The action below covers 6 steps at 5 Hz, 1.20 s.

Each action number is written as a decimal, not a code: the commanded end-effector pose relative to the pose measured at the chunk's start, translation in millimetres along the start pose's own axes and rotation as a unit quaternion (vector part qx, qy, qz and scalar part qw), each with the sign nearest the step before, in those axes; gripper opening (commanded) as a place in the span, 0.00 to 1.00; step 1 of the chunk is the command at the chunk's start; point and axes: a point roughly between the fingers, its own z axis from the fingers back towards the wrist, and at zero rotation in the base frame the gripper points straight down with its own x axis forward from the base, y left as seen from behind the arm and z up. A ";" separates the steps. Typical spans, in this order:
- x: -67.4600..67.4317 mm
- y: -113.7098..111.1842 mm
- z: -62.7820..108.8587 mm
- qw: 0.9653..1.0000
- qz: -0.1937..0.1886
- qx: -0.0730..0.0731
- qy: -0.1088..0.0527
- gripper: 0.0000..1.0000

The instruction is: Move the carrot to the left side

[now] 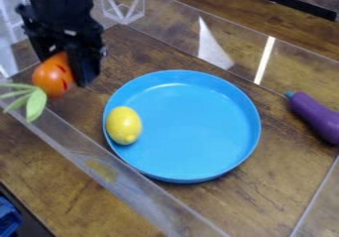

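My black gripper (pixel 59 67) hangs at the left of the wooden table, left of the blue plate (pixel 219 142), and is shut on the carrot (pixel 51 76). The carrot's orange body shows between and just below the fingers. Its green leafy top (pixel 27 99) sticks out to the lower left, close to the clear wall. The carrot is outside the plate; whether it touches the table I cannot tell.
A yellow lemon (pixel 123 125) lies on the plate's left part. A purple eggplant (pixel 315 115) rests on the wood at the right edge. Clear plastic walls (pixel 99 167) fence the table on all sides.
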 end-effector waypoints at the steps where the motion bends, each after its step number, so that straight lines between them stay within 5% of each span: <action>1: 3.8 -8.2 -2.8 1.000 -0.018 -0.004 -0.013 0.00; 3: 2.6 -31.8 -19.5 0.998 -0.064 -0.007 -0.012 0.00; 6: 23.0 -85.9 -5.5 0.989 -0.142 -0.020 -0.034 0.00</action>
